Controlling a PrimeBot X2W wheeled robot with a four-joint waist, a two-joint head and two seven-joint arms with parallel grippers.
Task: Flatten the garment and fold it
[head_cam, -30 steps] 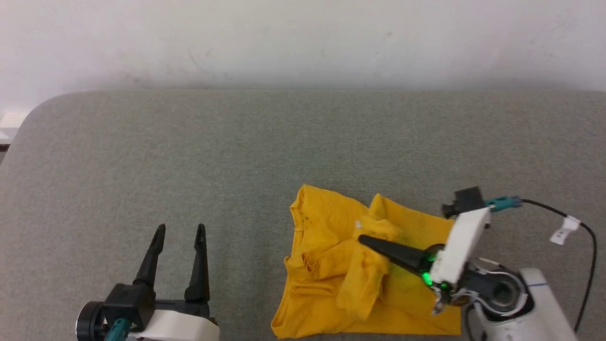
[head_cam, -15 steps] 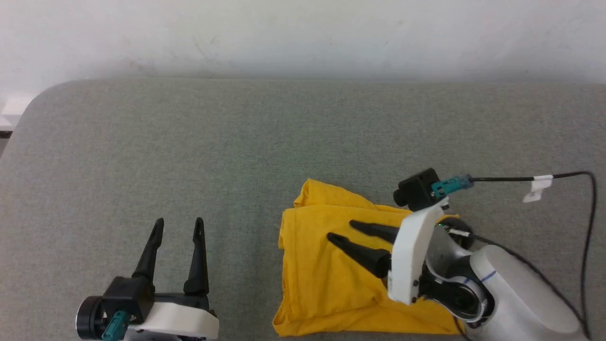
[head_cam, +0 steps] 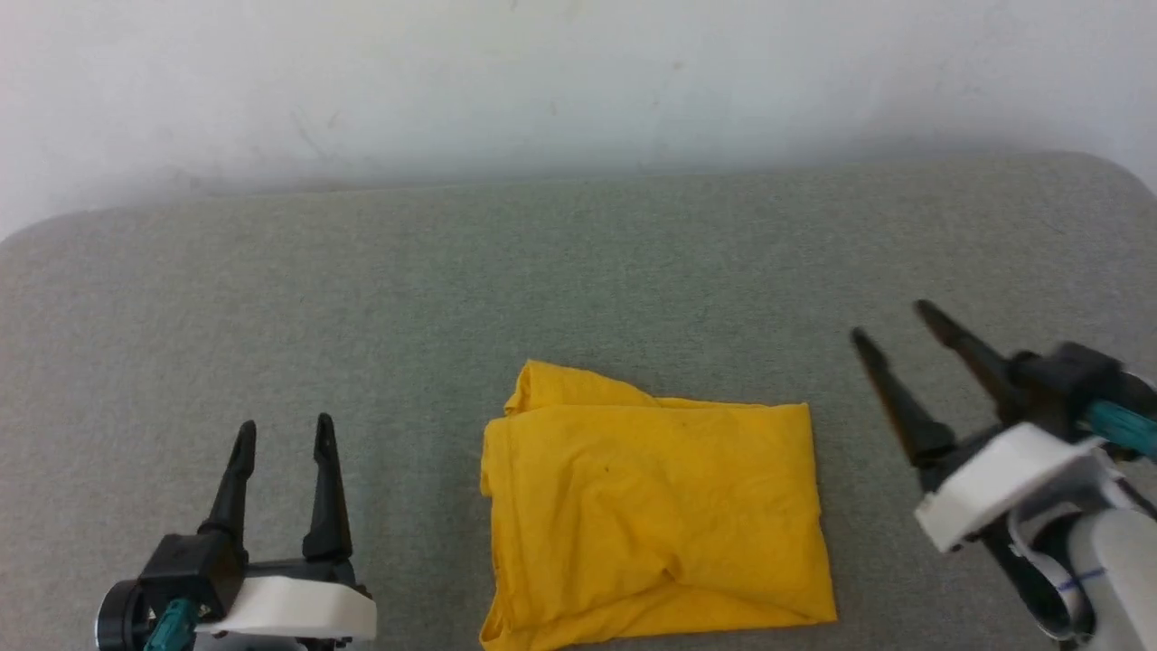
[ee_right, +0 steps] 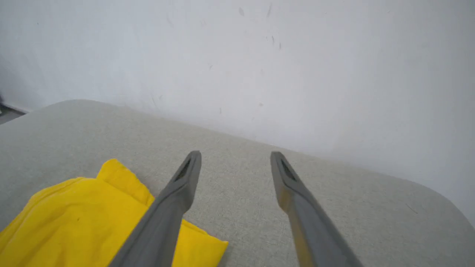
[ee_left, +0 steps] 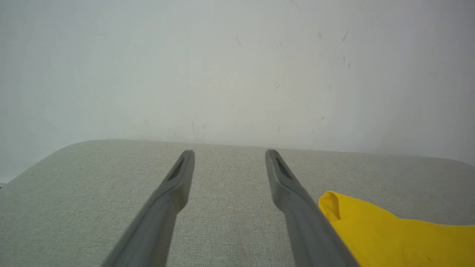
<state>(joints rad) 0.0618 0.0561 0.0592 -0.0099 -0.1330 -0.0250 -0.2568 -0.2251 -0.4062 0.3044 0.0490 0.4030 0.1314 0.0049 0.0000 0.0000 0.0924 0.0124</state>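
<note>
Wall (head_cam: 578, 81): we see it pale and scuffed, running behind the whole far edge of the counter (head_cam: 362, 298).
Counter: grey cloth-covered top with rounded far corners. We see broad bare room to the left of the shirt (head_cam: 651, 506), more behind it up to the far edge, and a narrower strip to its right.
Shirt: plain yellow, folded into a rough rectangle, lying flat low in the head view. It sits between the left pincer (head_cam: 285, 425) and the right pincer (head_cam: 888, 320), touching neither. Its right edge is straight, its left edge layered, and a small corner sticks out at the far left.
Right pincer: fingers spread wide, holding nothing, over bare counter near the shirt's right edge.
Left pincer: fingers apart, empty, well left of the shirt, tips toward the wall.
</note>
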